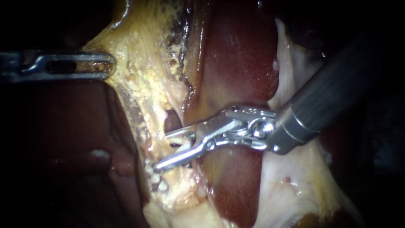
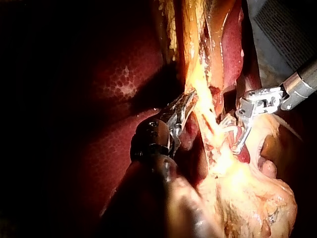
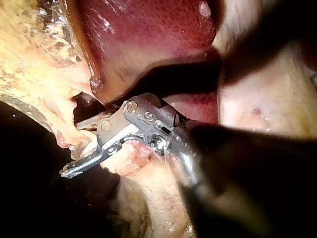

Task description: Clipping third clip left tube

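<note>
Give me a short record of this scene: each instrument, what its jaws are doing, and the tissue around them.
left instrument: comes in from the left, jaws shut on the yellow tissue
right instrument: comes in from the upper right, jaws open
tube: pale, lies between the right instrument's open jaws, not yet clamped
liver: dark red, behind the right instrument

Letters with a clear "S" on the right instrument's metal joint; no other readable text, label or number (in any view)
</note>
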### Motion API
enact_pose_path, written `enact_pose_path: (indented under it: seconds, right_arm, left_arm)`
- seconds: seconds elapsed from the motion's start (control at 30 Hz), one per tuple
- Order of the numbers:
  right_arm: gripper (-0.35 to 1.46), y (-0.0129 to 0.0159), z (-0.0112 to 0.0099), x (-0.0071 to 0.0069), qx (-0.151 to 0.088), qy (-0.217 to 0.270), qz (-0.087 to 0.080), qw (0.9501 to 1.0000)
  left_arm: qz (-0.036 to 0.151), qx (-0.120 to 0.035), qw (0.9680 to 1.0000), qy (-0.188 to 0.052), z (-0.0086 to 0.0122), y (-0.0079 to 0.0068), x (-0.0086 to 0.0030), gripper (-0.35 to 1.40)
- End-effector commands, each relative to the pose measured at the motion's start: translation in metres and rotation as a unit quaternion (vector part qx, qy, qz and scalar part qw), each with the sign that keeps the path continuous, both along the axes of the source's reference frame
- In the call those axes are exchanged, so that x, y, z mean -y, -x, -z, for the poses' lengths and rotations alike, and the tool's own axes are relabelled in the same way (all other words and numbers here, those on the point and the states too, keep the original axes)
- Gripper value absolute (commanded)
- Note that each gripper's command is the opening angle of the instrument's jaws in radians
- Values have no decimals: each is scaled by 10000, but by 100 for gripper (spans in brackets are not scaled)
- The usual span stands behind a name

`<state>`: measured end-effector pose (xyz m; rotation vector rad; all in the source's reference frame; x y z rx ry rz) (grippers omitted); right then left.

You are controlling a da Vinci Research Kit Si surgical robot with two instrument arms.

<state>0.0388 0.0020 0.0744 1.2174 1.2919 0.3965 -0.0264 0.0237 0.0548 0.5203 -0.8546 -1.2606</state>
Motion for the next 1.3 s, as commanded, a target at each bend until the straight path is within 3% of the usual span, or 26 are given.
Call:
enact_pose_path:
  seconds: [0.03, 0.27, 0.5, 0.63, 0.8, 0.97, 1.3]
  right_arm:
    - [45, -3, 0, 2, -29, -46, 25, 10000]
    - [45, -17, 2, 11, -416, -404, 156, 9982]
    - [42, 1, 6, 14, -586, -713, 430, 9948]
    - [42, 8, 1, 8, -319, -591, 400, 9969]
    - [42, 10, -24, -5, -46, -512, 136, 9986]
    - [42, 13, -42, -17, 258, -402, -21, 9989]
    - [44, 13, -46, -20, 546, -285, -130, 9980]
  left_arm:
    - [6, -5, 10000, 0, 0, 0, 0, -35]
    - [10, -8, 10000, 0, -1, 1, -1, -35]
    - [19, -19, 10000, 4, -3, -2, -2, -35]
    - [38, -40, 10000, 14, -8, -6, -6, -35]
    - [47, -48, 10000, 12, -7, -8, -6, -35]
    - [54, -51, 10000, 4, -3, -7, -6, -35]
    - [59, -54, 10000, -3, 1, -7, -6, -35]
